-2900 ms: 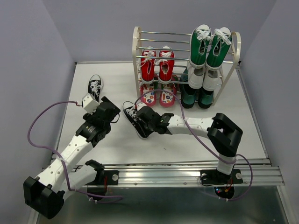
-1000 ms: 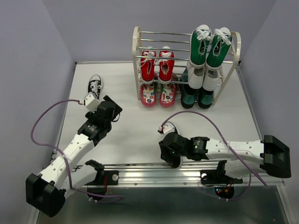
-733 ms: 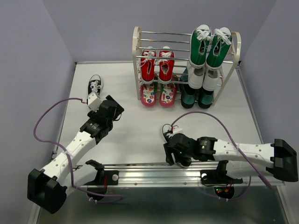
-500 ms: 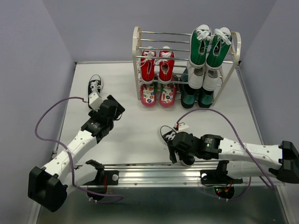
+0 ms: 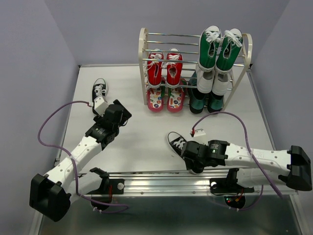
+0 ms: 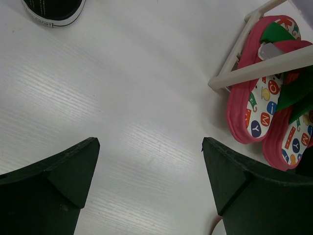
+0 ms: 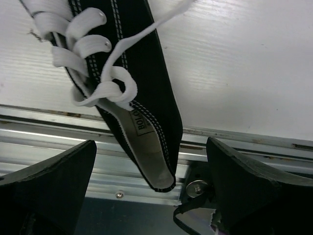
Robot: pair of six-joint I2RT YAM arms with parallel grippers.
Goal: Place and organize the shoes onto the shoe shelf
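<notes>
The white table [image 5: 146,128] bears the shoe shelf [image 5: 143,58] far ahead of both pincers, with red sneakers [image 5: 165,68] and flip-flops [image 6: 257,105] in its left half. The right gripper [image 7: 151,143] is spread wide and grips nothing. One black-white sneaker [image 7: 146,93] lies between its fingers, touching neither, with its heel over the metal rail [image 5: 146,182]. The left gripper [image 6: 150,142] is equally wide open and empty, with the second black-white sneaker [image 6: 53,11] ahead to its left and the flip-flops ahead to its right.
</notes>
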